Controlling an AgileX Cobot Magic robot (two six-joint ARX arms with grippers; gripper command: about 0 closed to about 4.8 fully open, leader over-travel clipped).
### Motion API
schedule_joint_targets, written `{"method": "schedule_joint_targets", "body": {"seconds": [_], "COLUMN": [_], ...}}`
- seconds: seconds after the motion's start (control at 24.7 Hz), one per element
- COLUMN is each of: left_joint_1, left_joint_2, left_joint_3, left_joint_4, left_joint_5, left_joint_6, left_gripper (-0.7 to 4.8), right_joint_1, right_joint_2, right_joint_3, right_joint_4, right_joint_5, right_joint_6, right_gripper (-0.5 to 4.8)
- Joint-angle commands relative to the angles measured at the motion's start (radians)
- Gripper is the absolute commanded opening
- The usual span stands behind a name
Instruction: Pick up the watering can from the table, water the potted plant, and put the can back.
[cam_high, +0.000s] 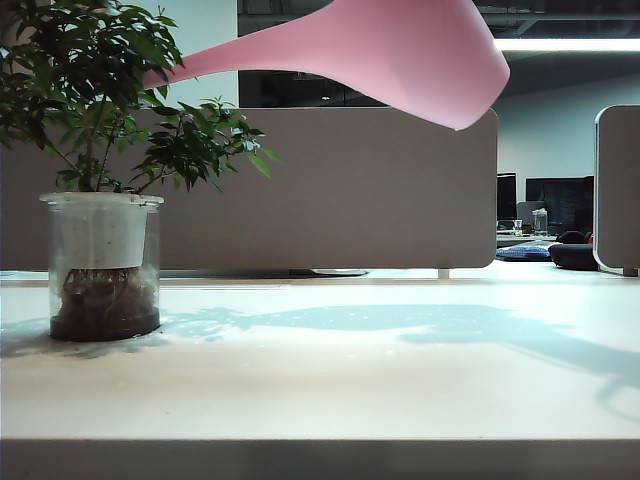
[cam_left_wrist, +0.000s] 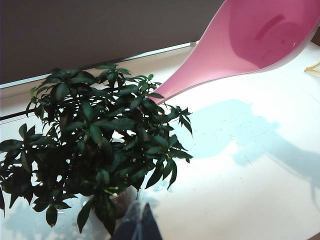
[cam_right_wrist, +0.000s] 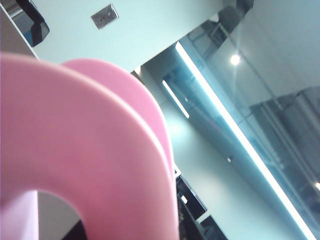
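you've got the watering can (cam_high: 400, 50) up in the air, well clear of the counter (cam_high: 400, 380), tipped w/ its long thin spout slanting down toward the potted plant (cam_high: 100, 150) on the left side of the exterior view. that's the relation the pour turns on: the can's long axis runs from the fat body on the right down to the spout tip, and the tip sits right at the top of the foliage, over the leaves rather than beside them. in the left wrist view the spout (cam_left_wrist: 180, 85) runs into the crown of the plant; can't tell if water is coming out

right fingers: only dark tips show, at the bottom edge of the right wrist view, either side of the handle. the right wrist view is filled by the can's curved pink handle (cam_right_wrist: 90, 150) pressed close to the lens, so i'd judge the right arm carries it, but how far open the fingers are i can't tell

left fingers (cam_left_wrist: 137, 225): only a dark tip shows, just beside the plant's pot; open or closed, can't tell. they hold nothing you can see

can looks smooth, glossy pink plastic, tapered body. plant is bushy, dark green, in a clear pot w/ white insert, roots and soil visible
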Motion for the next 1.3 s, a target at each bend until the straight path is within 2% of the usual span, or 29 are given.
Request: {"method": "schedule_joint_targets", "body": {"seconds": [0.04,0.53,0.69,0.85,1.1,1.3], "left_joint_1": [0.001,0.001,0.001,0.001,0.001,0.001], "left_joint_2": [-0.003,-0.003,-0.003,-0.003,-0.003,-0.003], "left_joint_3": [0.004,0.004,0.004,0.004,0.004,0.004], "left_joint_4": [0.006,0.005,0.005,0.006,0.006,0.006], "left_joint_5": [0.004,0.005,0.004,0.004,0.004,0.003], "left_joint_6": [0.001,0.000,0.001,0.001,0.001,0.001], "left_gripper": [-0.05,-0.05,-0.05,-0.05,-0.05,-0.05], "right_joint_1": [0.024,0.026,0.026,0.016,-0.037,-0.143], "right_joint_2": [-0.010,-0.010,-0.010,-0.010,-0.010,-0.010], "right_joint_3": [0.011,0.011,0.011,0.010,0.010,0.009], "right_joint_4": [0.043,0.039,-0.019,-0.111,-0.249,-0.396], "right_joint_5": [-0.003,0.002,0.076,0.138,0.164,0.147], "right_joint_6": [-0.036,-0.040,0.026,0.154,0.387,0.621], "right_gripper": [1.65,1.65,1.65,1.65,1.65,1.65]}}
